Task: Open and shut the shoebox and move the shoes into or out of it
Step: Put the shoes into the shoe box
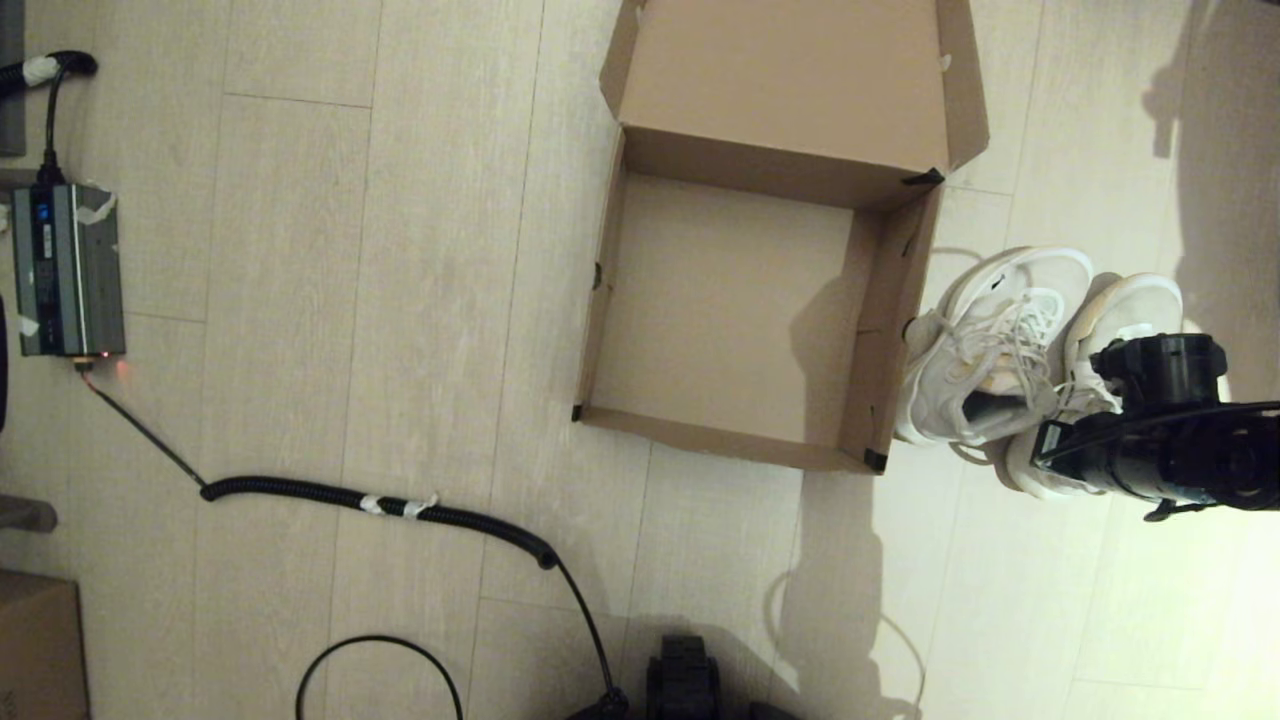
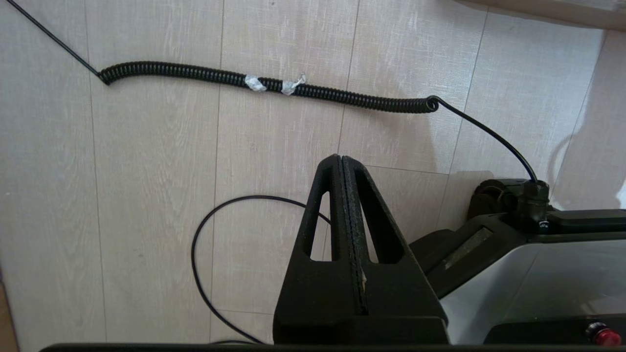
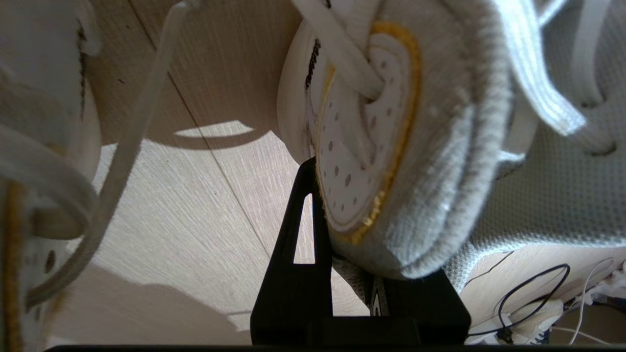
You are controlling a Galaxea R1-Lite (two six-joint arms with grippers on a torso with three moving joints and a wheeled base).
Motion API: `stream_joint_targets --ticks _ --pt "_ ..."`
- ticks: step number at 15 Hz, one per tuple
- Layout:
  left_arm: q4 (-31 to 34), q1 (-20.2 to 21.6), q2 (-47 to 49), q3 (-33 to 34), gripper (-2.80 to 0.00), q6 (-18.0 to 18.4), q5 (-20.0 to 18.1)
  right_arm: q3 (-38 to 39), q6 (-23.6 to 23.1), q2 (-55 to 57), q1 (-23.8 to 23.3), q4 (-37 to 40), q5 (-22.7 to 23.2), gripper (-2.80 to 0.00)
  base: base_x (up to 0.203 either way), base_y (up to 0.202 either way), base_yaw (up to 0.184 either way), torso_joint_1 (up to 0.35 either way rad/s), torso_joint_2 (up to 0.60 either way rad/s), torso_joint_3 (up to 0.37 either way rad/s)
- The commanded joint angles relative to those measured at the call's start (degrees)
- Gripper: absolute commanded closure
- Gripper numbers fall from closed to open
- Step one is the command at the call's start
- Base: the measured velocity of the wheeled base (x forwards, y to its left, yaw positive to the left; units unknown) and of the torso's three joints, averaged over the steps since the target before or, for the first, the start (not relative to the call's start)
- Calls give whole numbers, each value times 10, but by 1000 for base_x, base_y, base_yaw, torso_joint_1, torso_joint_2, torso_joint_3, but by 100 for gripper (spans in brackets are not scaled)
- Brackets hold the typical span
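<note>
Beside the open brown shoebox (image 1: 745, 300), white mesh shoes (image 1: 1000, 345) stand.

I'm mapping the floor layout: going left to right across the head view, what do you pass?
Grey power box → coiled black cable → open shoebox → shoes → right pincer, closed on the tongue of the outer shoe.

The head view looked steeply down on the floor (image 1: 400, 300). The left wrist view faced the coiled cable (image 2: 274, 87), shared with the head view. The right wrist view sat close against one shoe (image 3: 391, 146).
</note>
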Motion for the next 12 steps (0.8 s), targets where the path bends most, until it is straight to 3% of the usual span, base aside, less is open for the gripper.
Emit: stream_joint_targets --ticks 1,4,6,8,10,12 --pt "0 0 -1 0 0 0 0 -1 0 -21 -3 -1 -2 0 0 0 0 0 0 0" --pt "0 0 -1 0 0 0 0 2 -38 -72 -13 54 -27 0 0 0 0 0 0 0" --pt "0 0 -1 0 0 0 0 -6 -46 -126 -19 126 -66 0 0 0 0 0 0 0" --pt "0 0 -1 0 0 0 0 -33 -47 -183 -30 160 -77 0 0 0 0 0 0 0" --pt "0 0 -1 0 0 0 0 -82 -50 -232 -32 179 -75 0 0 0 0 0 0 0" --pt "0 0 -1 0 0 0 0 -140 -52 -283 -31 231 -24 0 0 0 0 0 0 0"
